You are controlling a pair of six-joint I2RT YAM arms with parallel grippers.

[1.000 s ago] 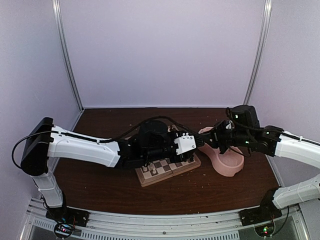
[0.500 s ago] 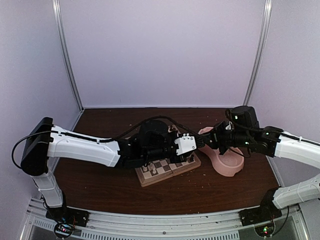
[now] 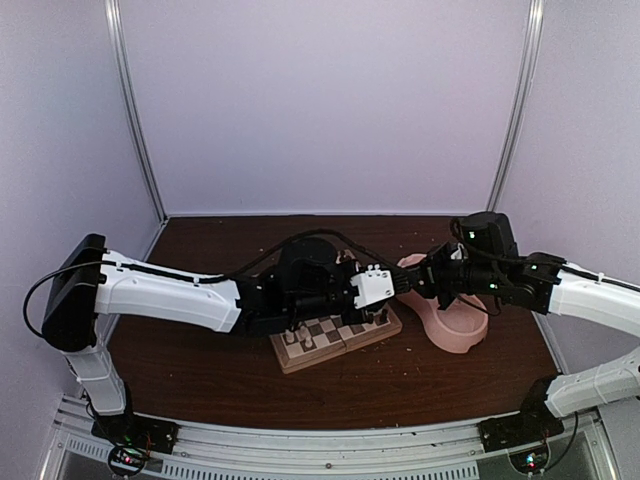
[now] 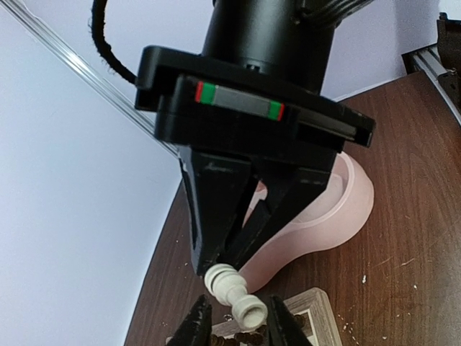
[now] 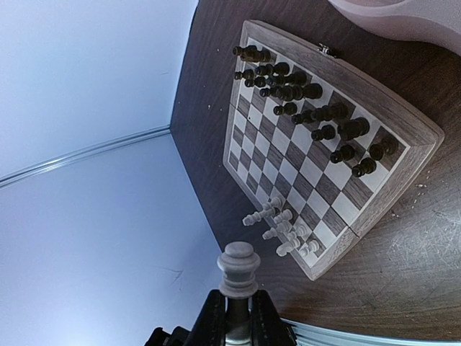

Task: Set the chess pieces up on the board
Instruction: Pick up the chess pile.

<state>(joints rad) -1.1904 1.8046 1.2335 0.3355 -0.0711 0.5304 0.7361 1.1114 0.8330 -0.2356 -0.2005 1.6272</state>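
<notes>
Over brown table [image 3: 200, 370], only wrist views show right tool [image 5: 239, 303] pinching a cream piece [image 5: 239, 267] (left tool [image 4: 241, 317]: grip unclear).

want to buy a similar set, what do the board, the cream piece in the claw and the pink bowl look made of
The board: matte wood, grain in its pale border. The cream piece: smooth, even colour; plastic or painted wood. The pink bowl: probably moulded plastic, rounded, soft sheen.

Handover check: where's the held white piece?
White piece: left wrist view, bottom centre, held by right gripper, between left gripper fingers, over board corner by bowl.
</notes>
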